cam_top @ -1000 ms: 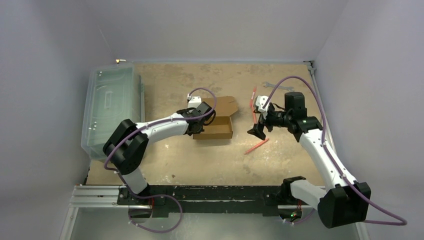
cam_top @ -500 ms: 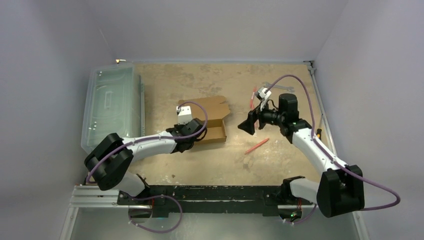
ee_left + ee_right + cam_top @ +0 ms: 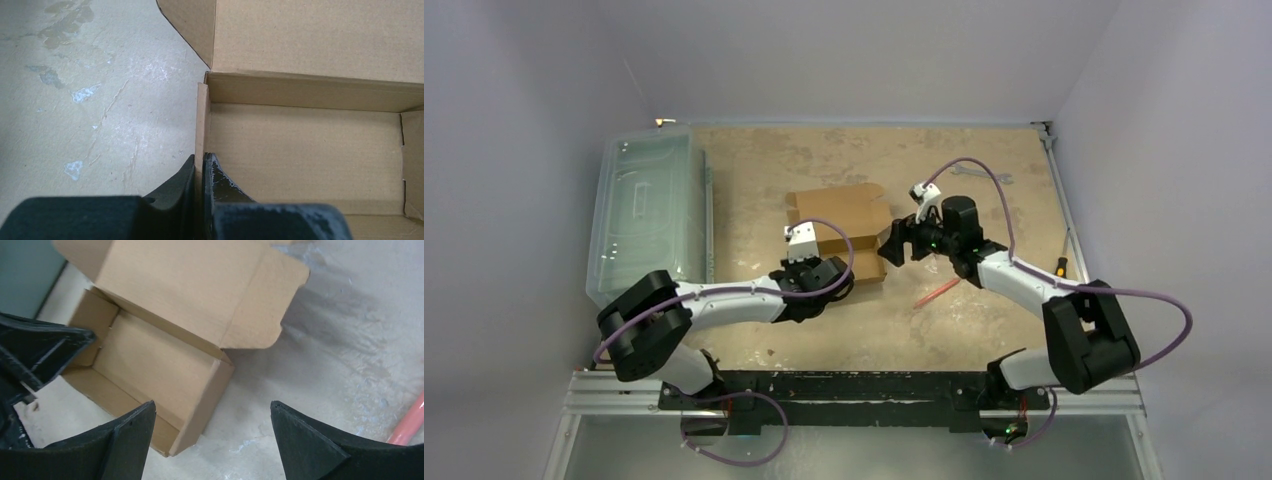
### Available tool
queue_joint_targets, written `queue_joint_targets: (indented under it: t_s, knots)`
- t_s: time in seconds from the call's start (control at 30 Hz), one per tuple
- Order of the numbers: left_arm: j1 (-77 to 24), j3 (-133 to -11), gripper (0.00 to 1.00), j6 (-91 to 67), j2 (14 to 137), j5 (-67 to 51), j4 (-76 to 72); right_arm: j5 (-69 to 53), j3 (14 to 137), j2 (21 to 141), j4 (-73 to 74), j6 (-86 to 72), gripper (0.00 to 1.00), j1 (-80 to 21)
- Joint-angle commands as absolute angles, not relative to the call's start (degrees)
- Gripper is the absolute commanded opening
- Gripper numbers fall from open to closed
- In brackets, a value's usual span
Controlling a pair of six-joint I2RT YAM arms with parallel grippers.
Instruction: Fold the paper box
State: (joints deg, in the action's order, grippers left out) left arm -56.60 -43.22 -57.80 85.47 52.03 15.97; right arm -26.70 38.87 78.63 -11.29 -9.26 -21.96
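Pinching, L gripper: my left fingers pressed together on the left side wall of the brown corrugated cardboard box, one finger inside, one outside.
Box: approx. mid-table on the tan scuffed tabletop; tray walls up, lid flap open on the far side, rounded tab at its right end.
R gripper: my right fingers spread wide, nothing betw. them, hovering just beside the box's right end; can't tell if touching.
Stick: thin red-orange stick flat on the table, right of the box, under my right arm.
Bin: large clear plastic bin at left edge, apart from box.
Wrench: small grey metal wrench far right, near back wall.
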Motion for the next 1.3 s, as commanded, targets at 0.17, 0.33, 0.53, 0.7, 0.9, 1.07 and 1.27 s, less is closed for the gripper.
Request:
queue_joint_targets:
  t_s: [0.17, 0.33, 0.53, 0.7, 0.9, 1.07, 1.27]
  knots:
    - [-60.2, -44.8, 0.0, -63.0, 86.4, 59.6, 14.9, -15.8, 42.8, 81.6, -12.4, -6.0, 0.63, -26.2]
    - [-62.8, -45.7, 0.0, -65.2, 86.8, 62.8, 15.8, -10.9, 43.7, 83.3, -12.5, -4.3, 0.4, -29.0]
    - [-63.9, -47.9, 0.0, -67.3, 88.7, 63.7, 18.2, -9.5, 44.7, 85.8, -11.6, -3.9, 0.21, -30.2]
    - [-64.0, -49.0, 0.0, -68.6, 89.6, 63.1, 19.5, -6.5, 44.6, 84.9, -11.7, -3.2, 0.0, -30.7]
    - [-63.9, -50.1, 0.21, -66.7, 89.6, 57.9, 18.5, -1.9, 43.3, 82.5, -13.8, -2.9, 0.0, -31.0]
    - [-62.3, -50.3, 0.44, -64.7, 87.7, 52.2, 16.7, -0.2, 43.2, 82.6, -14.2, -1.7, 0.0, -31.5]
    - [-58.4, -45.8, 0.49, -62.9, 82.3, 43.0, 11.8, 1.0, 43.0, 82.2, -14.4, -0.4, 0.0, -31.7]
